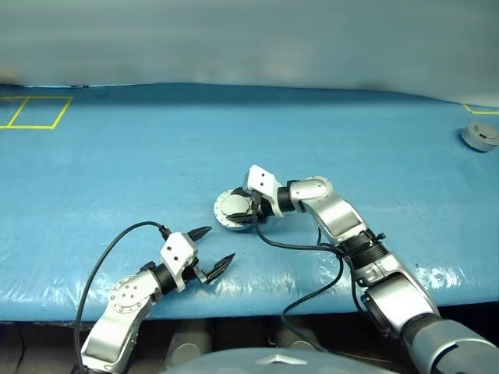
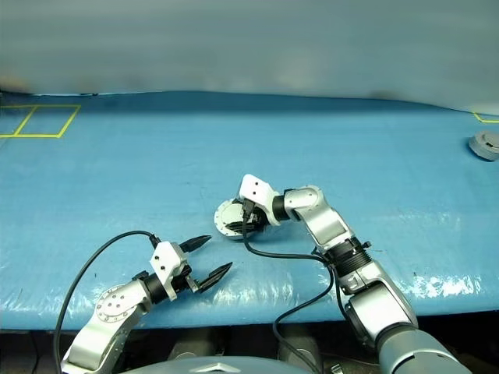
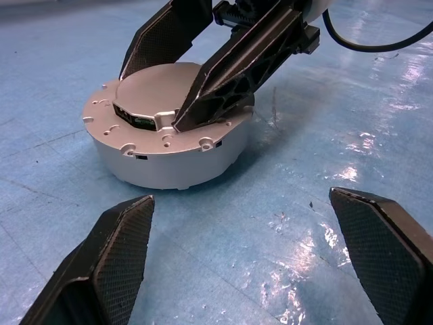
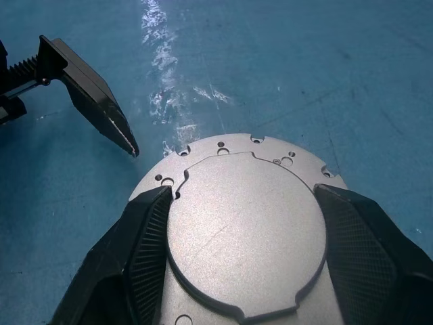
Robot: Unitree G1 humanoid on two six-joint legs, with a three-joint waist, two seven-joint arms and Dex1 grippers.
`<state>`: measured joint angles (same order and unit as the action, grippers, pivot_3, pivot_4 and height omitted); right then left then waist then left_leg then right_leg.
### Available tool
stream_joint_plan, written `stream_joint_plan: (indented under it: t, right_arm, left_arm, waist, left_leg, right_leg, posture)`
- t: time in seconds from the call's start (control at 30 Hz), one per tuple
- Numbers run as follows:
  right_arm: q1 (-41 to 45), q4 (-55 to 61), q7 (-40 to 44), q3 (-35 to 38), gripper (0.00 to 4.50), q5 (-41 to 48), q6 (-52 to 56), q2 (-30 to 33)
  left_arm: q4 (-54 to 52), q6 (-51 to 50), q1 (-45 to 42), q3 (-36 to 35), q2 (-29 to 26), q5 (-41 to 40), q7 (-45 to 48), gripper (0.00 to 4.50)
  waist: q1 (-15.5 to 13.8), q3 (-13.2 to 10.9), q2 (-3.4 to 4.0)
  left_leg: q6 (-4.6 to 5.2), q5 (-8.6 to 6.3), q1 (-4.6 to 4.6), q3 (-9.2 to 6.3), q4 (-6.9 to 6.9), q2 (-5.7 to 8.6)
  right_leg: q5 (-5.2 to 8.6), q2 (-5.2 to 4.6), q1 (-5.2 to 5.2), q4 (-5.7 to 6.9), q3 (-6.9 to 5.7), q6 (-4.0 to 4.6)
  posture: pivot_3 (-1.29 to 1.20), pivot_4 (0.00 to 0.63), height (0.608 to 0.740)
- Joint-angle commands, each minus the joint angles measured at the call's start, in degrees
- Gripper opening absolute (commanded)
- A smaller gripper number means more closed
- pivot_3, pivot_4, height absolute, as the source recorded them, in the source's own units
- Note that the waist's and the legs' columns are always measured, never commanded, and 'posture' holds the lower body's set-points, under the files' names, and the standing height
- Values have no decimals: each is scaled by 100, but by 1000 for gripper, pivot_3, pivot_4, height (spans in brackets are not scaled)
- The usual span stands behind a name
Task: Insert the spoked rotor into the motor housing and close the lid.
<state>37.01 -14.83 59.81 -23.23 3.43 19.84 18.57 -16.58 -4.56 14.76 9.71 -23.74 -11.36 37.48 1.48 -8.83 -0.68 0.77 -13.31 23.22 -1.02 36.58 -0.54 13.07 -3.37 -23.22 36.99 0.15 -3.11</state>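
A grey puck (image 1: 480, 136) sits far from the motor housing (image 1: 231, 210).

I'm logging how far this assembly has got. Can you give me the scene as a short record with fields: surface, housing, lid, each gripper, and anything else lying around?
surface: blue table
housing: motor housing, round grey case, near the middle of the table
lid: lid, plain smooth face up, seated on top of the housing
right gripper: right gripper, fingers on either side of the lid
left gripper: left gripper, open, holding nothing, close to the housing
other: grey round part at the table's far right edge; yellow floor-tape lines at far left
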Motion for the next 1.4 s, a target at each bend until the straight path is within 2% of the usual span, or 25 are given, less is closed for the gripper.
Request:
stream_joint_plan:
  t: [0.03,0.47,0.97,1.23,1.37,1.4]
  right_arm:
    - [167,-220,160,-31,3036,-55,-165,3]
    - [478,-868,701,-104,3036,-196,-597,-29]
    - [749,-1328,816,-122,3036,-458,-1217,-48]
    - [842,-1500,996,-122,3036,-457,-1189,-49]
    - [867,-1445,996,-67,4385,-441,-1084,-41]
    - [862,-1420,922,-43,4478,-467,-1094,-35]
  left_arm:
    - [-224,47,22,14,6,-26,0,4500]
    - [-273,84,119,-10,2,-23,-19,4500]
    - [-300,72,117,1,0,-16,-21,4500]
    - [-310,68,124,24,26,-14,-51,4500]
    - [-275,70,100,49,36,-9,-44,4500]
    - [-260,72,88,55,43,-9,-42,4500]
  waist:
    - [-1,0,0]
    - [-5,-5,9]
    - [-3,-7,13]
    - [-9,-8,14]
    - [-9,-8,14]
    - [-9,-8,14]
  left_leg:
    - [0,0,0,-1,6,-1]
    - [5,-3,-7,-1,47,-4]
    - [7,-4,-10,1,48,-3]
    - [7,-4,-15,2,50,-4]
    - [7,-4,-18,2,50,-4]
    - [7,-4,-18,2,50,-4]
  right_leg:
    - [-1,0,4,0,-1,0]
    - [-4,0,29,-1,0,18]
    - [-8,0,31,0,1,20]
    - [-9,0,37,0,2,23]
    - [-9,0,38,0,3,24]
    - [-9,0,38,0,3,24]
  posture:
    - [0,150,740]
    - [0,150,740]
    - [0,150,740]
    - [0,150,740]
    - [0,150,740]
    - [0,150,740]
